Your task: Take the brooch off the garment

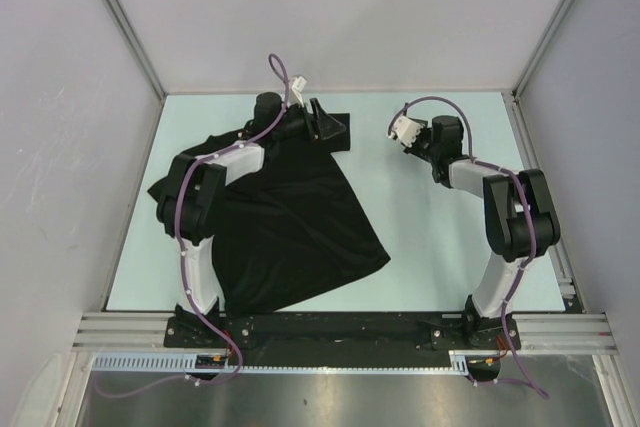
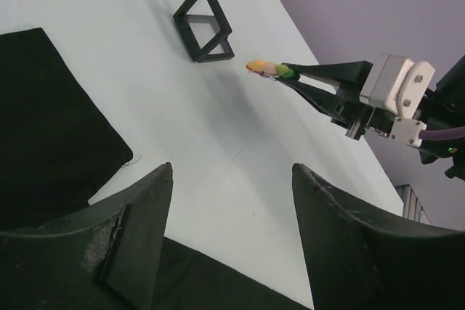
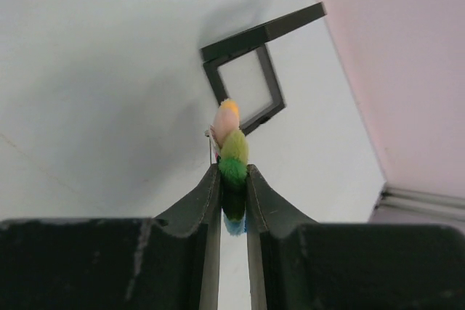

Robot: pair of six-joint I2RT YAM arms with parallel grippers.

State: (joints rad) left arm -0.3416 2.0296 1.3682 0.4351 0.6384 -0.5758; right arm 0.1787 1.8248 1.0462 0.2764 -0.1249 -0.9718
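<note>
Gap between grippers: bare table [image 1: 440, 247] lies between your left gripper [image 2: 232, 201], fingers spread, and the right gripper [image 2: 287, 74]; you can pass there.
Black square frame [image 2: 203, 23]: stands upright on the table ahead of the right gripper's tips, apart from them; the only hard obstacle on that side.
Brooch [image 3: 231, 147]: pinched in the right gripper, juts past its tips toward the frame, not touching it.
Garment [image 1: 290, 217]: soft cover over the table's left part, under your left arm.
Right part of table: bare around the right arm.
Enclosure walls [image 1: 350, 17]: close three sides.
</note>
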